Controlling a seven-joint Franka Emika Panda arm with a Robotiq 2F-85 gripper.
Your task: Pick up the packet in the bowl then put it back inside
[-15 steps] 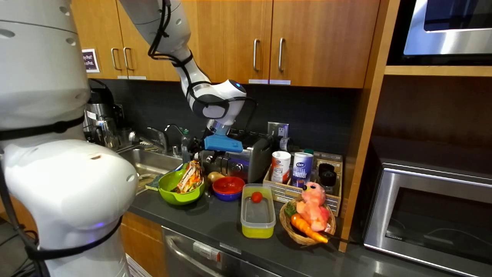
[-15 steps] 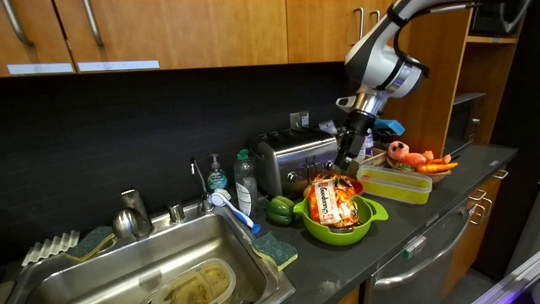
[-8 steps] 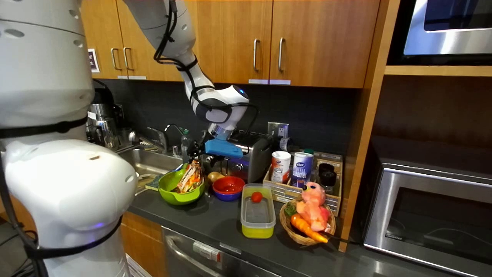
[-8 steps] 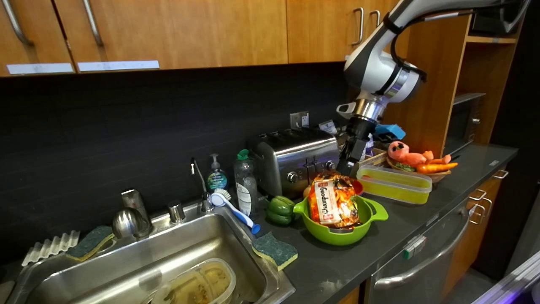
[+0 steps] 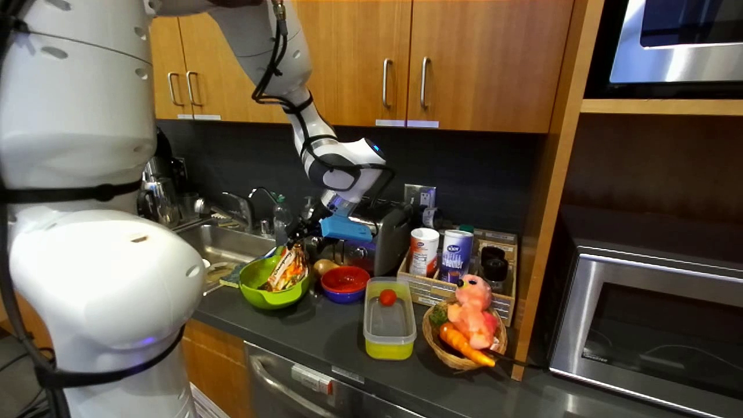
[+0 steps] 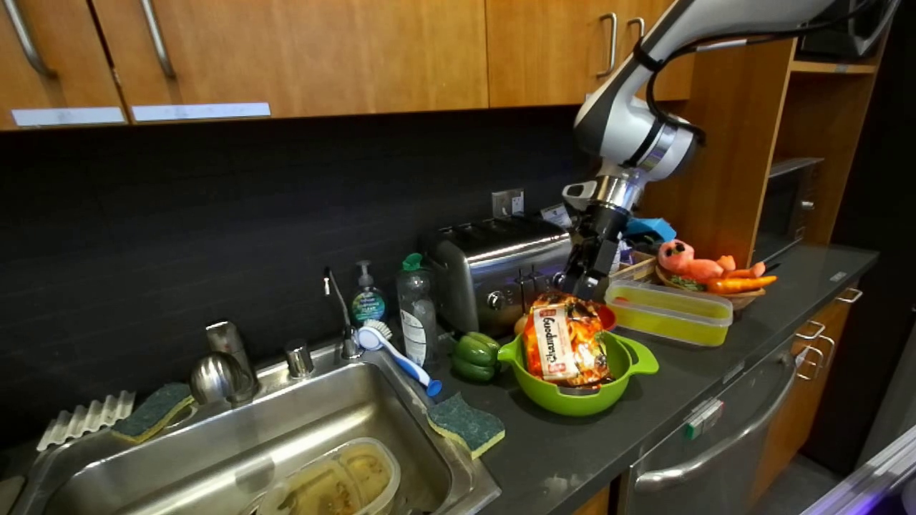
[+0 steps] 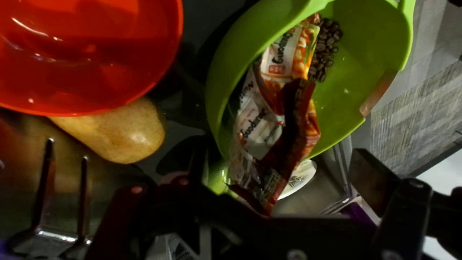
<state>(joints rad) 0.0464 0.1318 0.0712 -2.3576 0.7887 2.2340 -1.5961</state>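
Note:
The packet [image 6: 554, 343], orange-red with a pale label, leans upright in the lime-green bowl [image 6: 572, 404], its top above the rim. Both also show in the other exterior picture, the packet [image 5: 287, 271] inside the bowl [image 5: 270, 299]. In the wrist view the packet [image 7: 258, 122] stands along one wall of the bowl [image 7: 348, 86], its top edge reaching toward my jaws. My gripper [image 7: 281, 162] is open, with fingers wide apart, the packet's top end between them and closer to the left finger. In an exterior view my gripper [image 6: 576, 285] is just above the packet's top. Whether a finger touches it is unclear.
A red bowl [image 5: 347, 280] and a pear [image 7: 133, 131] lie beside the green bowl. The toaster [image 6: 494, 275] stands behind. A green pepper [image 6: 476, 355], a sponge [image 6: 466, 423] and the sink [image 6: 401, 429] are on one side, a clear container [image 6: 673, 315] on the other.
My gripper has moved down and its tilt has shifted a little, bringing the fingers closer to the packet's top. The packet and the bowl have not moved.

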